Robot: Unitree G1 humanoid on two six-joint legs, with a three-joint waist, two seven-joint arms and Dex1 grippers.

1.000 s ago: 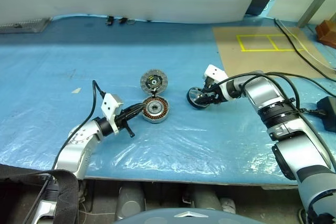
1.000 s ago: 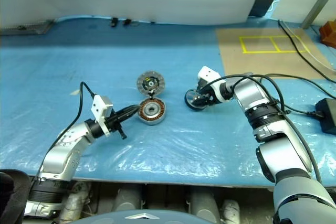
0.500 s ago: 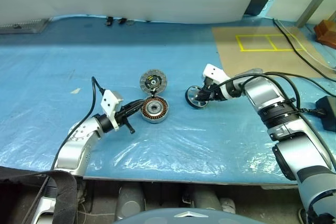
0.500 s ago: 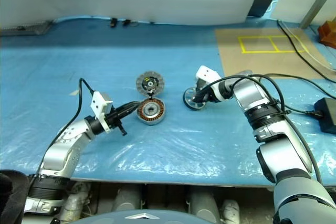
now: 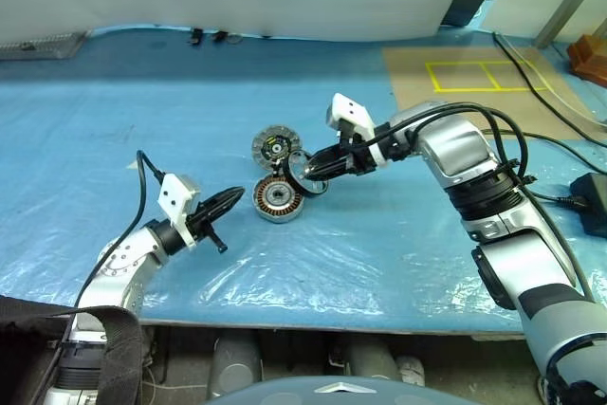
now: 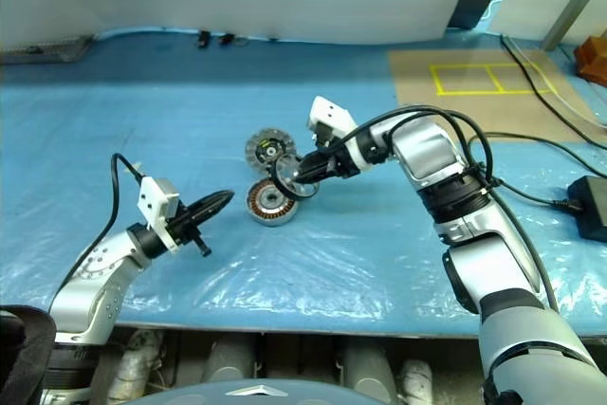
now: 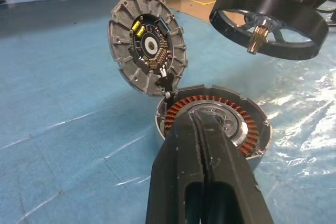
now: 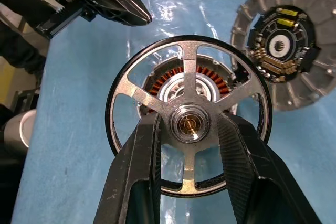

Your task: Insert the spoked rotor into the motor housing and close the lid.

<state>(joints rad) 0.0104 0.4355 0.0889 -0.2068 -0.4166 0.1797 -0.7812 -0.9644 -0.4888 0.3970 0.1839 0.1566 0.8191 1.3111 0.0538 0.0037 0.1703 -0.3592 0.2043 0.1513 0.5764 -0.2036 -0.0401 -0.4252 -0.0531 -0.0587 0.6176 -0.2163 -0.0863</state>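
The spoked rotor [image 8: 189, 95], a silvery wheel with a dark rim, hangs in the air in my right gripper [image 8: 190, 124], whose fingers are shut on its hub. It hovers just above and to the right of the motor housing [image 5: 276, 200], which lies on the blue table with its copper windings [image 7: 247, 135] showing. The lid [image 5: 277, 147] stands open and tilted behind the housing, its segmented inner face with the green-black centre in view. My left gripper [image 5: 233, 198] is shut and empty. It points at the housing from the left, a short gap away from it.
Crinkled clear plastic covers the blue table [image 5: 379, 263]. A brown board with yellow tape [image 5: 474, 82] lies at the back right. Black cables [image 5: 560, 139] and a black box [image 5: 593, 208] sit at the right edge. The table's front edge runs close below the arms.
My right gripper has lifted the rotor off the table and carried it left to above the housing. The left gripper has drawn back left, away from the housing.
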